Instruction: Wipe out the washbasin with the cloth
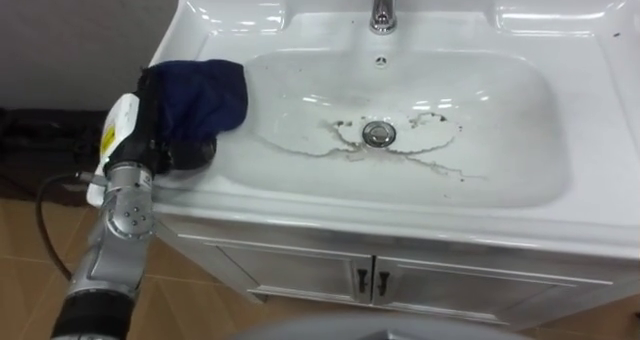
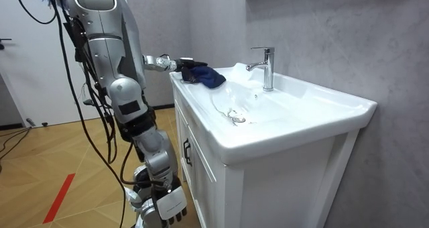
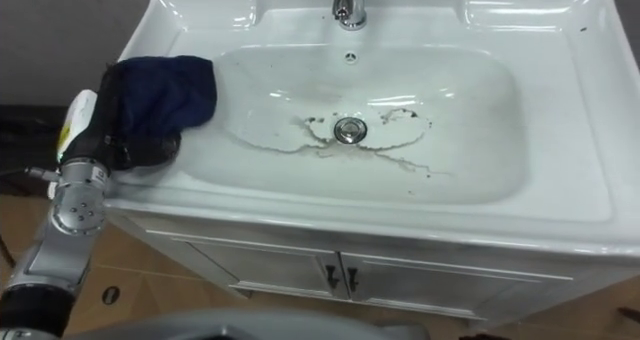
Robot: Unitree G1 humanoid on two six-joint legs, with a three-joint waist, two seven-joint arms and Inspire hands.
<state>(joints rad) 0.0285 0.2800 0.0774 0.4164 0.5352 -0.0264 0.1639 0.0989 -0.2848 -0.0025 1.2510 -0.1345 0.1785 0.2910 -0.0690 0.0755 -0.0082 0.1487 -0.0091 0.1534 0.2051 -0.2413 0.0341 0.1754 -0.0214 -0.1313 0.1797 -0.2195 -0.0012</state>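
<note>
Cloth on left rim of basin; faucet behind drain

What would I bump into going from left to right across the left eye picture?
left hand → blue cloth draped over it → drain → right rim of the basin

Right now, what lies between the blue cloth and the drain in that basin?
Mostly bare white basin: from near the blue cloth a thin dirty streak runs down the slope, then dark streaks and specks ring the drain. Both eye views show it.
</note>
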